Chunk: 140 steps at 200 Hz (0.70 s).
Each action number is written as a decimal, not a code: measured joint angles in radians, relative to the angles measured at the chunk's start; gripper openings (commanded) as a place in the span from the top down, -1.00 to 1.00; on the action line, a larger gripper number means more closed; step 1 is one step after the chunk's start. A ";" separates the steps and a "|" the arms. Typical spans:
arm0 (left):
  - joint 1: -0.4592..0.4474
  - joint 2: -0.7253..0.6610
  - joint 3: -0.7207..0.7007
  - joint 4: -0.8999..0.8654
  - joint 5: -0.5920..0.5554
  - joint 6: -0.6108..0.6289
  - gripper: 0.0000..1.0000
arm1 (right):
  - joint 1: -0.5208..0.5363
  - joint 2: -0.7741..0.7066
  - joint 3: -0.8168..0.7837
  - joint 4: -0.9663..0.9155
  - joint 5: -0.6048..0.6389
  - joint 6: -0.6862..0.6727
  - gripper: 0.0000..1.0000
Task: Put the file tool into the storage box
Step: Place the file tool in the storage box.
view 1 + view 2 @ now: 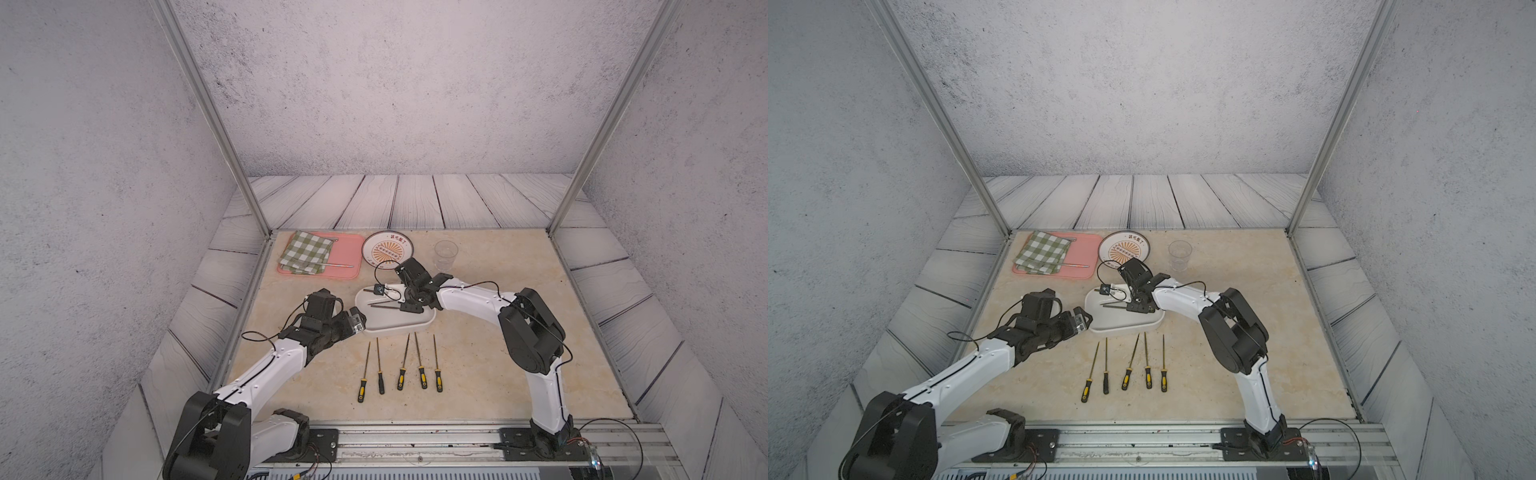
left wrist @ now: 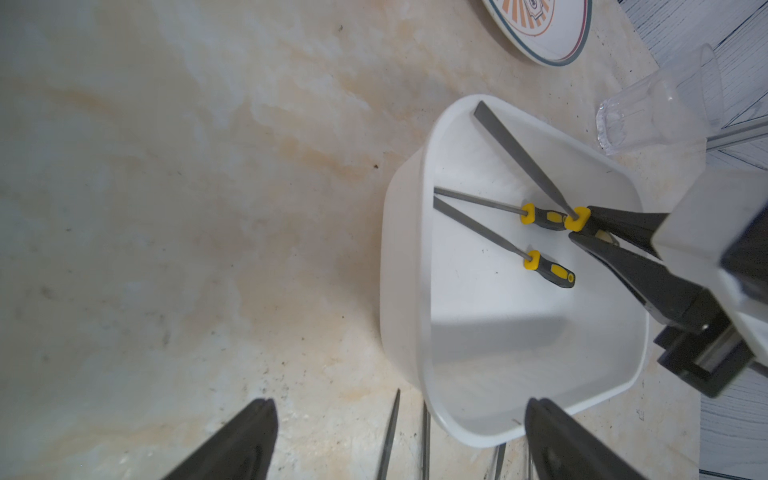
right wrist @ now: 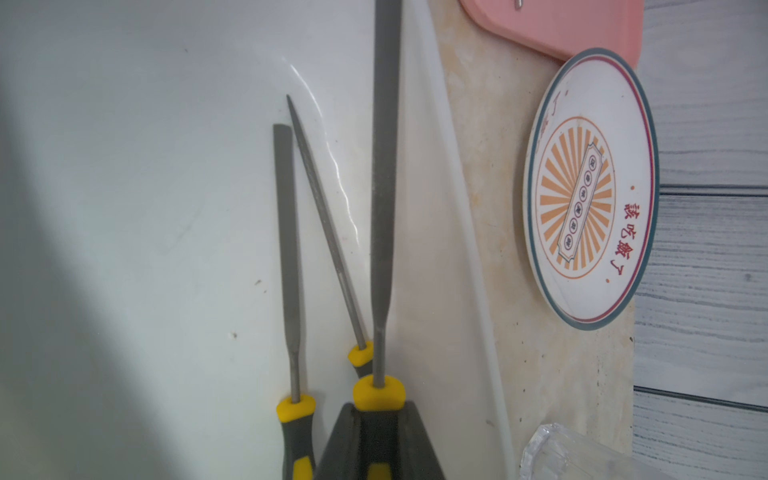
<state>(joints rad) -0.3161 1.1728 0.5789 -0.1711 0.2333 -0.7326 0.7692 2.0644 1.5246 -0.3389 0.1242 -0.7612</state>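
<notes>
right gripper (image 3: 376, 440) pinches the file (image 3: 384, 187) by its handle inside the storage box (image 2: 405, 291), likely to lay it down; left gripper (image 2: 401, 415) hangs at the box's corner, jaws wide.

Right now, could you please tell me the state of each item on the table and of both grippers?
right gripper, shut on the held file at its handle.
held file, blade reaching over the storage box, not released.
storage box, upright, two loose files lying inside.
five files, lying in a row outside the box.
left gripper, open, empty.
glass, upright, empty.
</notes>
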 measured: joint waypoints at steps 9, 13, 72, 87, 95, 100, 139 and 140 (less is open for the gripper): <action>0.000 0.003 0.000 0.002 0.000 0.002 -0.97 | 0.000 0.006 0.006 0.001 0.007 -0.006 0.95; 0.000 0.005 0.000 0.003 0.000 0.003 -0.97 | 0.000 0.008 0.007 0.002 0.011 -0.010 0.94; 0.000 0.019 0.002 0.008 0.004 0.007 -0.97 | 0.000 0.021 0.008 0.032 0.074 -0.029 0.10; 0.000 0.021 0.002 0.013 0.006 0.007 -0.97 | 0.000 0.026 0.007 0.035 0.089 -0.025 -0.02; 0.000 0.021 0.002 0.014 0.008 0.007 -0.97 | 0.000 0.026 0.006 0.039 0.091 -0.018 -0.04; 0.000 0.021 0.002 0.016 0.008 0.008 -0.97 | -0.001 0.026 0.006 0.041 0.093 -0.012 -0.06; 0.000 0.019 0.002 0.017 0.014 0.007 -0.97 | -0.001 -0.012 -0.034 0.061 0.096 0.056 -0.08; 0.000 0.019 0.002 0.017 0.015 0.008 -0.97 | -0.001 -0.014 -0.035 0.061 0.096 0.058 -0.08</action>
<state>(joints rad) -0.3161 1.1919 0.5808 -0.1543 0.2481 -0.7250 0.7685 2.0506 1.4891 -0.2783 0.2203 -0.7036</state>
